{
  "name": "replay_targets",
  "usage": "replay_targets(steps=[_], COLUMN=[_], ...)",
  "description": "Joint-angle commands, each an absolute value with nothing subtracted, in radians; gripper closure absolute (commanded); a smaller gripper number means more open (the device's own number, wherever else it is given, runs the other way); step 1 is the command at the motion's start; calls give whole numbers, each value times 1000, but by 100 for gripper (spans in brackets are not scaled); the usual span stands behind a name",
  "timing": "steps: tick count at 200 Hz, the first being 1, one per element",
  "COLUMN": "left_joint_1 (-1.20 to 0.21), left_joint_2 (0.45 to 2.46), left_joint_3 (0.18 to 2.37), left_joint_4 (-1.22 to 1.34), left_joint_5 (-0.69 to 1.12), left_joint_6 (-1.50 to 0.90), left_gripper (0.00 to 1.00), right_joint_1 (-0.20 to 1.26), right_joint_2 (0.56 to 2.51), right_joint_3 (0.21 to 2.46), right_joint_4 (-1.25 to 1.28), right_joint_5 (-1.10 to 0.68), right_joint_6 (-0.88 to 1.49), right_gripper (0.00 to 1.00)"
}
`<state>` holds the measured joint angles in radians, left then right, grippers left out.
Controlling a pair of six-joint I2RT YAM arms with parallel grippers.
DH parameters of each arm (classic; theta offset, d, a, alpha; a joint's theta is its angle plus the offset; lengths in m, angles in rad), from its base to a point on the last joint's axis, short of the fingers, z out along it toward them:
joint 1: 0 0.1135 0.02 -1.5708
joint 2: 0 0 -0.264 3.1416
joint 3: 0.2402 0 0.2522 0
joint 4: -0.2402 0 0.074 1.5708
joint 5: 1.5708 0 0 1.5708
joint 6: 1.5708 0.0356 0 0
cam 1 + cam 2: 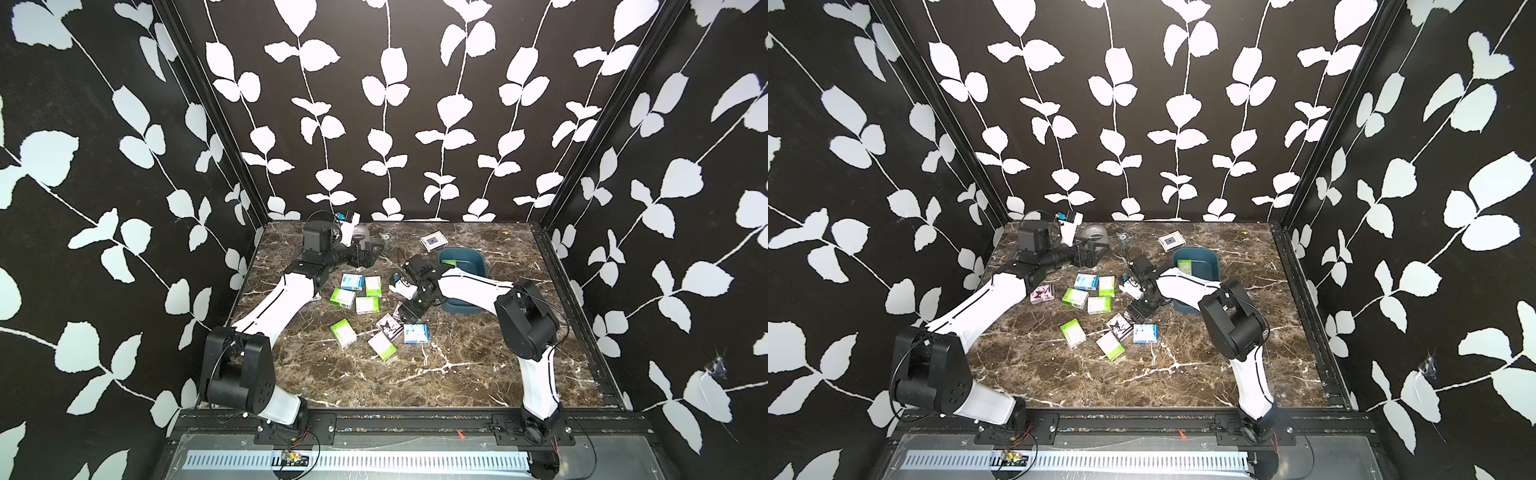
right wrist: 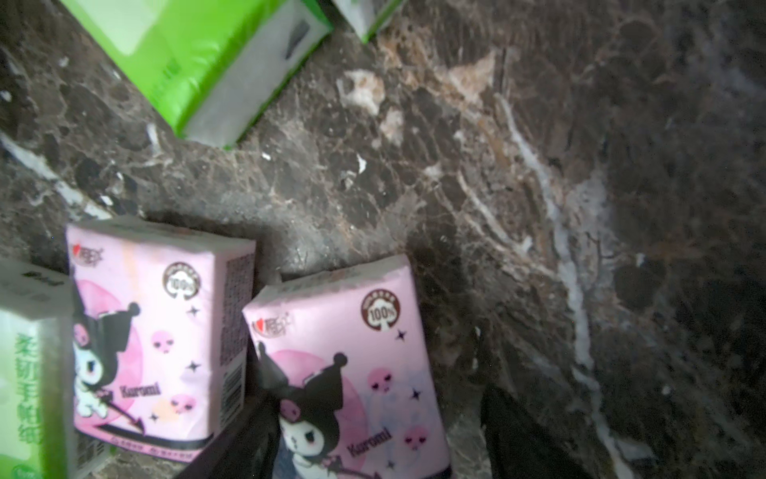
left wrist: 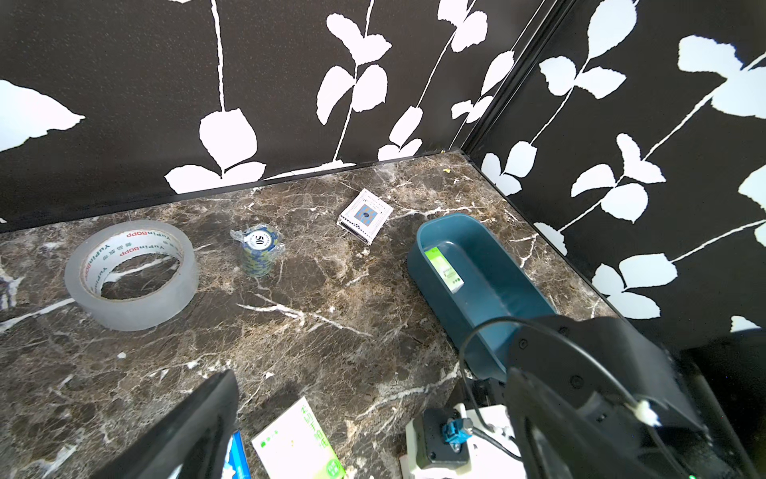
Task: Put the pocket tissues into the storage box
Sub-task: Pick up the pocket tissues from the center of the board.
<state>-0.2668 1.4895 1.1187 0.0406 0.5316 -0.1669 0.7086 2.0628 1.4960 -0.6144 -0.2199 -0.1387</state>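
Note:
The dark teal storage box (image 1: 478, 259) (image 1: 1208, 253) (image 3: 489, 253) stands at the back right with one green pack (image 3: 443, 269) in it. Several pocket tissues lie mid-table in both top views: green (image 1: 343, 332), blue (image 1: 415, 333) and cartoon-print (image 1: 389, 326) packs. My right gripper (image 2: 360, 448) (image 1: 409, 316) is low over the table and open, its fingers on either side of a pink cartoon pack (image 2: 344, 365); one finger has a gap to it. A second pink pack (image 2: 157, 331) lies beside it. My left gripper (image 3: 373, 398) (image 1: 365, 253) hangs wide open at the back left, holding nothing.
A clear tape roll (image 3: 132, 273), a wrapped stack of chips (image 3: 257, 253) and a white packet with a grey square (image 3: 364, 215) sit along the back wall. Another pink pack (image 1: 1042, 294) lies beside the left forearm. The right arm crosses in front of the box.

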Motion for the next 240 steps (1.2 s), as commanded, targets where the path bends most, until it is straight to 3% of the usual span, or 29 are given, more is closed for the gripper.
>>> replay_targets(steps=[1, 34, 64, 155, 240], left_joint_1=[-268, -268, -267, -268, -329], left_joint_2=[1450, 1453, 1448, 1466, 1505], left_joint_3=[1124, 1126, 1128, 1144, 1156], left_joint_4=[21, 26, 26, 41, 71], left_joint_5=[526, 529, 529, 550, 565], left_joint_6=[-147, -151, -150, -172, -158], left_gripper=[1, 1, 1, 1, 1], right_joint_1=[720, 721, 720, 606, 335], right_joint_2=[2084, 2103, 2087, 1950, 1757], right_joint_3=[1537, 1561, 1556, 1586, 1418], right_joint_4=[-634, -651, -624, -499, -465], right_joint_5=[-213, -214, -198, -247, -35], right_joint_6=[-150, -153, -120, 88, 314], right_gripper=[24, 31, 49, 54, 53])
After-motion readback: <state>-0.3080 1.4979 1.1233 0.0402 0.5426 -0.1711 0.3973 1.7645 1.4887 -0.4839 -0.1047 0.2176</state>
